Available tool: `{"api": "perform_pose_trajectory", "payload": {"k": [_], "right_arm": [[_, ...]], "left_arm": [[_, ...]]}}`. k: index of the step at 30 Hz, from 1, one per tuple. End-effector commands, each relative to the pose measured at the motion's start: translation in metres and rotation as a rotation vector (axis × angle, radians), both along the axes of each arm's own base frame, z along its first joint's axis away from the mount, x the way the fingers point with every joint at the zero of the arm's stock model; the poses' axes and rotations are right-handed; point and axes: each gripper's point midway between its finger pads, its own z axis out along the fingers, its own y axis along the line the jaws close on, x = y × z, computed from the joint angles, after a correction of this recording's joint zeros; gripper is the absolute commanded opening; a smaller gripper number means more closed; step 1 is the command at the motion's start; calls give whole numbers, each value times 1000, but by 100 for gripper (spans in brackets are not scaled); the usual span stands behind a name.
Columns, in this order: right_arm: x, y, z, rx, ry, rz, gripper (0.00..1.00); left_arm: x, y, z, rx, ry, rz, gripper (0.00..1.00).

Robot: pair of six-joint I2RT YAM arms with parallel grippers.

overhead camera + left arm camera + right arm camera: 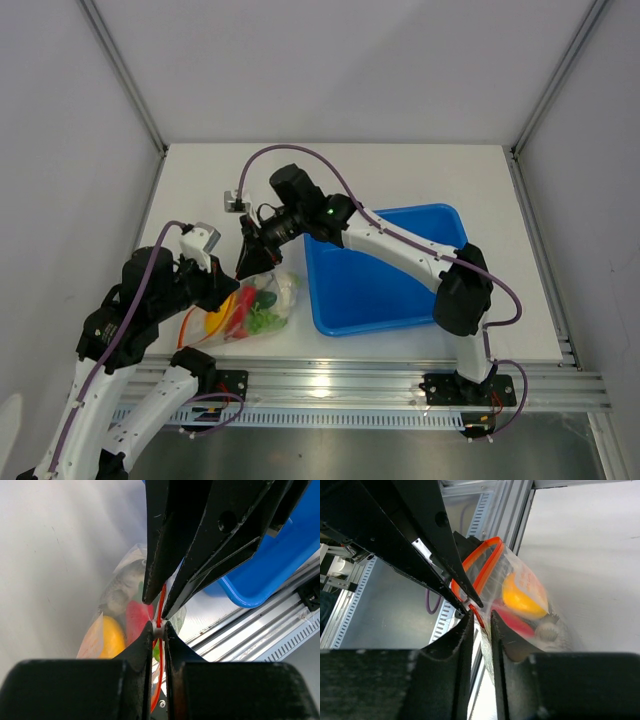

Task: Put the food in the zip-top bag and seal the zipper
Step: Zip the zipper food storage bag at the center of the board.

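Observation:
The zip-top bag (262,305) lies near the front edge, left of centre, with the food inside: yellow squash (218,318), a red piece (137,620), green lettuce (265,320), a pale roundish piece. My left gripper (159,628) is shut on the orange-red zipper (161,600), pinching a small white piece on the strip. My right gripper (481,617) comes from the far side, tip to tip with the left. Its jaws stand narrowly apart with the zipper (482,565) and crinkly film in the gap. Behind it the strip bows open in a loop.
A blue tray (390,210) sits right of the bag under the right arm. The aluminium rail (330,380) runs along the front edge just below the bag. A small grey fixture (234,200) sits on the arm behind the right gripper.

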Motion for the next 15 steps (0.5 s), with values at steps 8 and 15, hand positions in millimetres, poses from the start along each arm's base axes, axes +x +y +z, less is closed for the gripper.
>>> {"api": "perform_pose_trajectory", "payload": {"k": [8,15], "right_arm": [[-1,4,15,48,-17,15,0],[11,5,22,77,-20,-59,0]], "left_arm": [[6,-1,15,-10,-59,-5,1],[7,4,15,-2,-57,32,1]]}}
